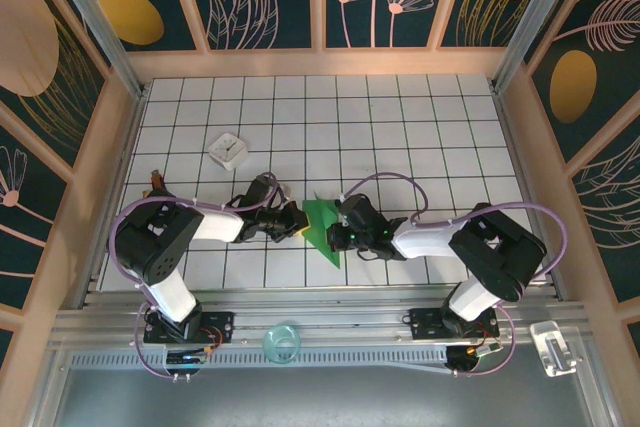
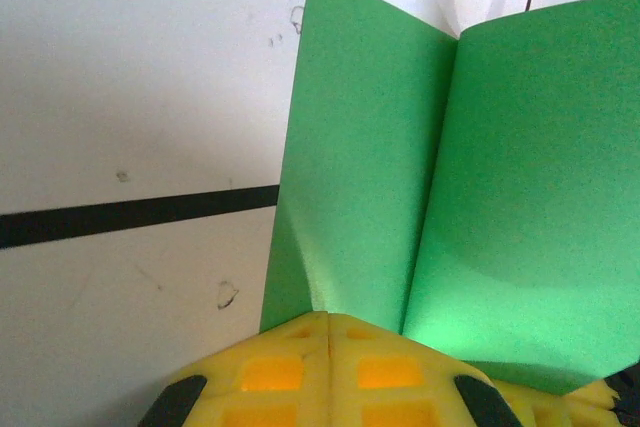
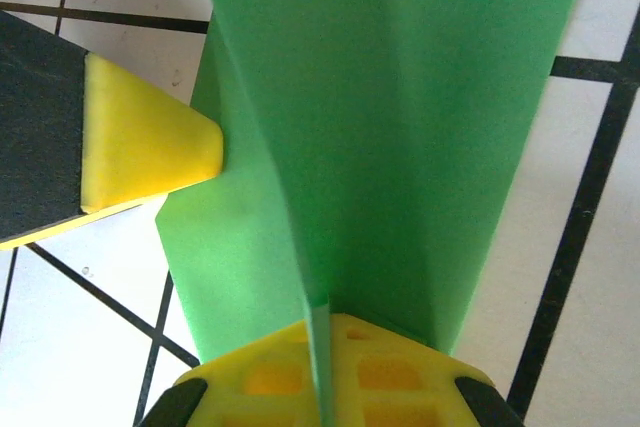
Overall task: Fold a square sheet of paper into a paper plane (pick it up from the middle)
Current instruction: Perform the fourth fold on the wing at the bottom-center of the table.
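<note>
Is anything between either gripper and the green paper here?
Nothing visible. The left gripper and right gripper are both shut on the paper from opposite sides; the white box lies well clear.

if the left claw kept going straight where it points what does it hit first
Beyond the paper the left claw grips, probably the right claw, facing it; depth unclear.

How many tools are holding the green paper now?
2. The left tool pinches the green paper on its left side; the right tool pinches its right side. Both are shut on it.
</note>
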`<state>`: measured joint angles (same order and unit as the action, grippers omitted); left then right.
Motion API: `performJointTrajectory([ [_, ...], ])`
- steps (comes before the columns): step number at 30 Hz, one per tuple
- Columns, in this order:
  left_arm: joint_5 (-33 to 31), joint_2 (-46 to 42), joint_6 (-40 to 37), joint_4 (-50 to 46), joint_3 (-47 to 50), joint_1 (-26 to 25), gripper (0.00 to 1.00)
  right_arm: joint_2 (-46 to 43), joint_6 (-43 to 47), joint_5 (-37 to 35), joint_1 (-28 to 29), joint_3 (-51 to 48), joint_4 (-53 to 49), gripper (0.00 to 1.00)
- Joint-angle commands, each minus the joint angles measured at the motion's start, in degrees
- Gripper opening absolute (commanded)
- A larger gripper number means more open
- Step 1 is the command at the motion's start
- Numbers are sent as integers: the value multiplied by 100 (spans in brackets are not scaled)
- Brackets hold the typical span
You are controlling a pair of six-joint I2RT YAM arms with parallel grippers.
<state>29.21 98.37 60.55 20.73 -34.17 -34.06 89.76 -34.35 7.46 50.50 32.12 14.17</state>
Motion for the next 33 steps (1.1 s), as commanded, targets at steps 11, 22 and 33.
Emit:
performJointTrajectory([
  [11,-30,241,-189,-264,-30,-41,2,340,507,900,-310,230,-90,7],
  [22,-23,267,-251,-330,-66,-39,3,396,883,1048,-447,650,-854,9],
  [33,-117,249,-474,-639,-241,-38,3,148,1126,1082,-462,877,-1275,15],
])
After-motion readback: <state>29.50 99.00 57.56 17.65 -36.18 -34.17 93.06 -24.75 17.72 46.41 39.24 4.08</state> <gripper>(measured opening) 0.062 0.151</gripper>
